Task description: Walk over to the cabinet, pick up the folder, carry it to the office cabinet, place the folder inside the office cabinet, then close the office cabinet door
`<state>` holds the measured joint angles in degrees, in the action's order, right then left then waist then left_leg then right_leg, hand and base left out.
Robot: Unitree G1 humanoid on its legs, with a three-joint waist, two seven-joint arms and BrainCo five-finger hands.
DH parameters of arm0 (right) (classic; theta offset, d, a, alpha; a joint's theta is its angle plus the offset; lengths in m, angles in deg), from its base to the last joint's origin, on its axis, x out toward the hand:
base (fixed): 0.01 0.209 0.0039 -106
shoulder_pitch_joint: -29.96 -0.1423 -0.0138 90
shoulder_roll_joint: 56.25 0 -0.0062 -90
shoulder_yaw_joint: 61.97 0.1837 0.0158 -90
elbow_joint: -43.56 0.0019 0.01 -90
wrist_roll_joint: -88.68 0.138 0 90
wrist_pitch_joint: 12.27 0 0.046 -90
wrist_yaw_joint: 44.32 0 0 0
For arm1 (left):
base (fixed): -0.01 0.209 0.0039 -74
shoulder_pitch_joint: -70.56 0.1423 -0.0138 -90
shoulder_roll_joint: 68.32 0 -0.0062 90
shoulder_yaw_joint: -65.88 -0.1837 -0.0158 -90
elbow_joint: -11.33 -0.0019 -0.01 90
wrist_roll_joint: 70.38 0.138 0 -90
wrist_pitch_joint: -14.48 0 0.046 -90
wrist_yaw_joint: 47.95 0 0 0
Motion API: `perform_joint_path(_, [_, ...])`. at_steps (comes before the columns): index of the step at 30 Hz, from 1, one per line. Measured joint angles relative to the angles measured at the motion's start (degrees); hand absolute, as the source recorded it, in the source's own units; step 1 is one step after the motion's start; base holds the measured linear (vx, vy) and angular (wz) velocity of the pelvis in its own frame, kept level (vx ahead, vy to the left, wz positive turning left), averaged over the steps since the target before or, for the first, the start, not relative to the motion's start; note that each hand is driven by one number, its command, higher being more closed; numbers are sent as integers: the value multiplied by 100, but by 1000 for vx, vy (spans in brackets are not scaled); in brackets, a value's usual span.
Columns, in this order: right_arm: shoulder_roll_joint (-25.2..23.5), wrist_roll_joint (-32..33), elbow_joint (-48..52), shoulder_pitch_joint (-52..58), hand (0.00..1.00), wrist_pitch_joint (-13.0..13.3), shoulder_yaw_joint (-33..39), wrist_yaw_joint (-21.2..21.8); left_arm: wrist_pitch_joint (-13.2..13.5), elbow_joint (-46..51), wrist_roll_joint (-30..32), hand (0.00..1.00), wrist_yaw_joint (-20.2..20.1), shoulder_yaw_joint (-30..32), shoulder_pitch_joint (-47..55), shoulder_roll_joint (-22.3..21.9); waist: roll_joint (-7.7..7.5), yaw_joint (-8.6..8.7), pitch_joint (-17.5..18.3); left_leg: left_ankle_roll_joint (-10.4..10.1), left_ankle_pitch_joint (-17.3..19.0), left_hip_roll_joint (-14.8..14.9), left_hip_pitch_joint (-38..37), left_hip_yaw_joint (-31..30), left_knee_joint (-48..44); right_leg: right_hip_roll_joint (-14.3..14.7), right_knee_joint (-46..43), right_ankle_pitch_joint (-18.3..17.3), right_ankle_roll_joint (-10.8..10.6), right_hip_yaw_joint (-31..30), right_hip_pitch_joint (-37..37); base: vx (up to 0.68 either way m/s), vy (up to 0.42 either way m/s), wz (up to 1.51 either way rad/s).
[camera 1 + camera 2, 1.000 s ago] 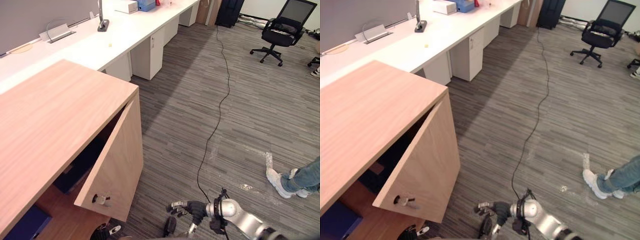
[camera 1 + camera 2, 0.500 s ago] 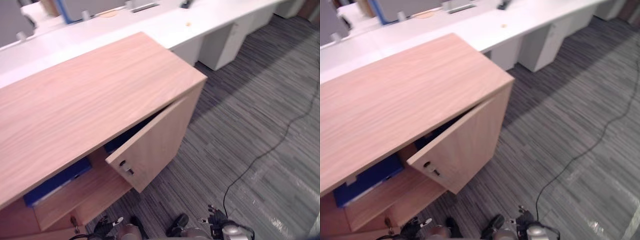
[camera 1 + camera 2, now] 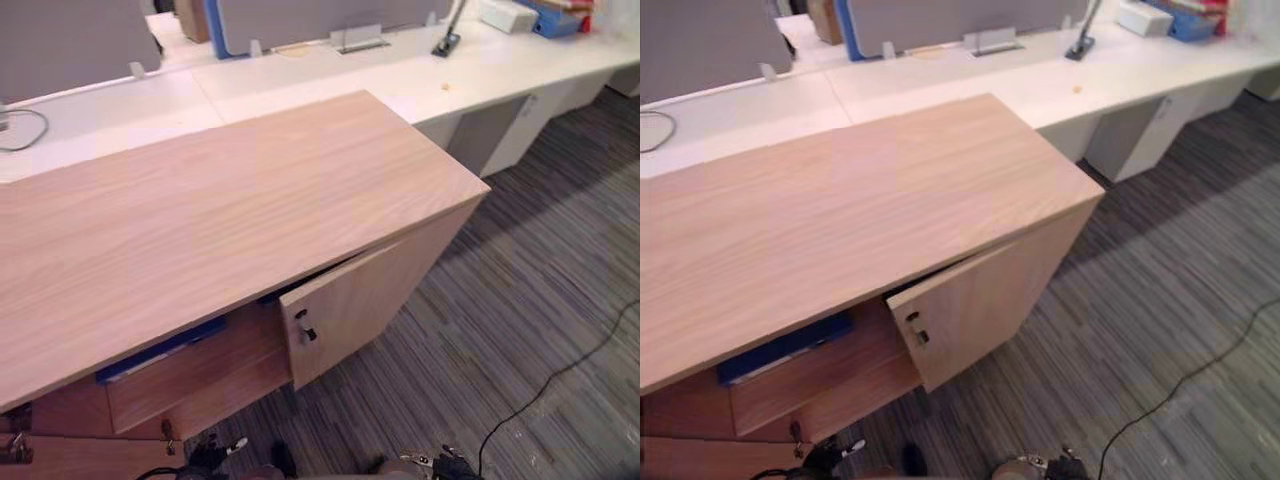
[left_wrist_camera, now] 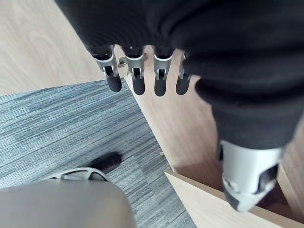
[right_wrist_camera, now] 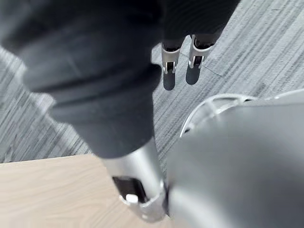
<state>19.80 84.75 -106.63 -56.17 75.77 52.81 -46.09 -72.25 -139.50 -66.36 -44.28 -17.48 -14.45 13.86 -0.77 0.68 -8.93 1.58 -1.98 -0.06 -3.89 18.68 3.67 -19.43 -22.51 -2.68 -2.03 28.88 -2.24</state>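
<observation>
**Folder on the cabinet shelf, both hands free**

A light wooden cabinet [image 3: 220,220] stands on grey striped carpet [image 3: 540,300], its broad top bare. Behind it and just beside it runs a long white worktop [image 3: 300,85] backed by grey screens [image 3: 300,15], with a white pedestal [image 3: 520,125] tucked under its right end.

To the right of the cabinet and in front of it the carpet lies open. The cabinet's right door [image 3: 350,300] stands ajar, its free edge swung out toward the robot, with a small knob [image 3: 303,327] near that edge.

Left of the ajar door the inside is exposed. There the blue folder [image 3: 160,350] lies flat on a wooden shelf [image 3: 190,385], just under the cabinet top.

The left hand [image 4: 137,78] hangs with fingers straight and spread, holding nothing, close beside a wooden panel above the carpet. The right hand [image 5: 170,71] points straight, relaxed fingers down at the carpet, also holding nothing.
</observation>
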Motion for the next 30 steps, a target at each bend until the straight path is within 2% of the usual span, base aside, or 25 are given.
perform_joint_path(3, [-9, 96, -13, 20, 0, -3, -3, 2, 12, -52, 22, 0, 76, -1, 19, 1, -46, 12, 28, -29, -18, -73, 211, -598, -202, 115, -18, -241, -220, -1165, 52, -2, -100, 108])
perform_joint_path(4, [-13, 156, -24, 20, 0, -3, -8, 3, 12, -52, 19, 0, 101, 0, 23, 3, -69, -3, 34, -66, -33, -63, 287, -735, -259, 164, -3, -318, -308, -1353, 82, 27, -203, 94])
perform_joint_path(8, [-177, 284, -88, -49, 0, -12, -130, 24, 11, -83, -1, 0, 138, 122, 138, 100, -310, -69, 4, -231, -86, -6, 417, -1024, -494, 397, 647, -741, -710, -1452, 624, 42, -260, 42])
perform_joint_path(9, [-189, 288, -93, -84, 0, -9, -242, 49, 9, -186, -8, 0, 157, 199, 139, 84, -300, -80, 9, -345, -64, 154, 486, -1078, -622, 597, 966, -769, -713, -1352, 812, 13, -297, 5])
perform_joint_path(13, [-229, 282, -150, -96, 0, 43, -426, 55, 21, -182, -38, 0, 171, 408, 148, 83, -343, -81, 28, -605, -113, 588, 461, -1275, -698, 1078, 1246, -733, -626, -1204, 1080, -40, -270, 11])
perform_joint_path(16, [-212, 279, -211, -70, 0, 94, -492, 52, 63, -173, -174, 0, 196, 583, 231, 69, -393, -87, 65, -745, -208, 783, 445, -1339, -632, 1320, 1433, -664, -493, -1188, 1177, -66, -132, 7])
perform_joint_path(19, [-201, 277, -253, -20, 0, 113, -486, 48, 63, -175, -271, 0, 227, 669, 297, 54, -441, -93, 83, -776, -305, 810, 485, -1350, -582, 1362, 1510, -657, -405, -1119, 1217, -75, -36, 8])
perform_joint_path(22, [-142, 263, -317, 35, 0, 106, -313, 42, 63, -174, -347, 0, 244, 691, 279, 55, -493, -102, 43, -681, -285, 721, 731, -1168, -882, 1238, 1506, -689, -335, -870, 1196, -103, 33, 29])
perform_joint_path(24, [-109, 262, -468, 139, 0, 73, 74, 32, 62, -167, -403, 0, 248, 763, 195, 38, -455, -89, -21, -167, 137, 834, 1267, 95, -1967, 1106, 1394, -747, -358, -608, 1161, -141, 140, 59])
perform_joint_path(26, [-123, 277, -481, 219, 0, 55, 321, 5, 69, -159, -408, 0, 249, 812, 196, -1, -381, -92, -61, -52, 239, 816, 1426, 428, -2199, 1025, 1250, -875, -422, -470, 1143, -31, 198, 57])
perform_joint_path(28, [-121, 281, -475, 212, 0, 51, 532, -12, 67, -156, -407, 0, 248, 823, 180, 2, -424, -94, -98, 29, 188, 637, 1488, 418, -2077, 905, 1201, -886, -444, -371, 1079, 1, 192, 41])
perform_joint_path(29, [-126, 287, -475, 211, 0, 52, 630, -32, 64, -156, -406, 0, 246, 827, 190, -10, -387, -106, -105, 155, 54, 436, 1448, 383, -1735, 829, 1204, -886, -444, -347, 1023, -18, 194, 54])
perform_joint_path(30, [-153, 297, -459, 231, 0, 51, 735, -53, 62, -155, -398, 0, 239, 815, 186, -28, -394, -65, -82, 269, -290, 85, 1216, 277, -927, 744, 1235, -885, -441, -340, 994, -14, 169, 67])
